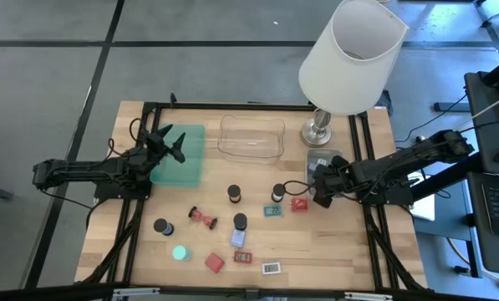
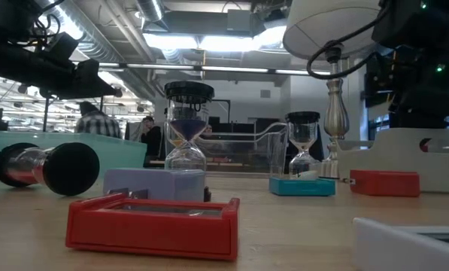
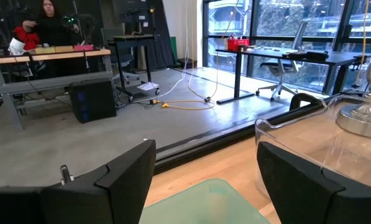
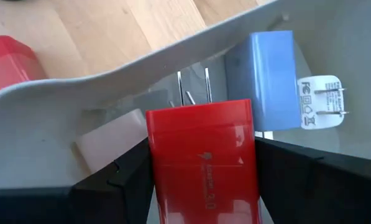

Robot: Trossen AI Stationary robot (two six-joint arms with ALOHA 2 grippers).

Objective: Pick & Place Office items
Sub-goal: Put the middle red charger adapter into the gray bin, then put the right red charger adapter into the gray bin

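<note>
Sitting between the right gripper's [image 4: 201,180] two fingers, a red charger block [image 4: 202,158] with metal prongs is pinched over the grey tray [image 4: 61,102]. Inside that tray: blue block [image 4: 263,78], white block [image 4: 110,143]. Left gripper [image 3: 204,168], jaws spread and empty, hovers over the green tray [image 1: 180,155]. Remaining items scattered on the table [image 1: 333,251].

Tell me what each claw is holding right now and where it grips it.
The right claw holds a red charger block by its two flat sides, over the grey tray. The left claw is open and empty above the green tray.
</note>
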